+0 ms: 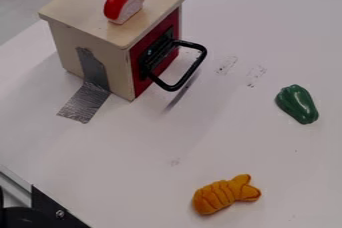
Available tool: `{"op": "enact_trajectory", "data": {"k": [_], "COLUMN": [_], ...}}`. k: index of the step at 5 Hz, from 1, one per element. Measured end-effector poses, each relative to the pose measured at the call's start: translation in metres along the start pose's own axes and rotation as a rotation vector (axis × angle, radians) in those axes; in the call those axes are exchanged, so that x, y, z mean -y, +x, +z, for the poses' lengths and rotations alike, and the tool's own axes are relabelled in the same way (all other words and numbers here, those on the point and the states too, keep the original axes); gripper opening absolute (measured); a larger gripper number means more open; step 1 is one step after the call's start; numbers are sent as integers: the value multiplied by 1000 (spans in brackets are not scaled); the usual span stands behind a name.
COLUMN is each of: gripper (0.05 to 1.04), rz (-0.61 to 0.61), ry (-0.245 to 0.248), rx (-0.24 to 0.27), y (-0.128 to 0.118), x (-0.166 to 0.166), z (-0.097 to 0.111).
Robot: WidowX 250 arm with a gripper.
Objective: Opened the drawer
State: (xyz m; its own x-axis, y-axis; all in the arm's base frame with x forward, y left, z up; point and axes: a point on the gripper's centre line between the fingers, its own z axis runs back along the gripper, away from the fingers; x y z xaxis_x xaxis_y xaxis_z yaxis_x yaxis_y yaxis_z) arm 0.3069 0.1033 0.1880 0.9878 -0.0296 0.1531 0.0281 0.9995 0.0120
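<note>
A pale wooden box stands at the upper left of the camera view. Its red drawer front faces right and looks flush with the box, so the drawer appears closed. The black looped handle sticks out from that front over the table.
On top of the box lies a red and white toy piece. Grey tape runs from its side onto the white table. A green toy pepper lies right, an orange toy near the bottom. Black hardware occupies the lower-left corner.
</note>
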Motion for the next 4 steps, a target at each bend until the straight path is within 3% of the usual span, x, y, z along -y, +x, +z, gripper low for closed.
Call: {"op": "enact_trajectory", "data": {"k": [1, 2, 4], "gripper": [999, 999, 999], "rz": [3, -44, -156], "ry": [-11, -14, -13], "rx": [-27, -15, -40], "y": [-2, 9, 26], "x": [0, 24, 81], "z": [-9, -12, -32]}}
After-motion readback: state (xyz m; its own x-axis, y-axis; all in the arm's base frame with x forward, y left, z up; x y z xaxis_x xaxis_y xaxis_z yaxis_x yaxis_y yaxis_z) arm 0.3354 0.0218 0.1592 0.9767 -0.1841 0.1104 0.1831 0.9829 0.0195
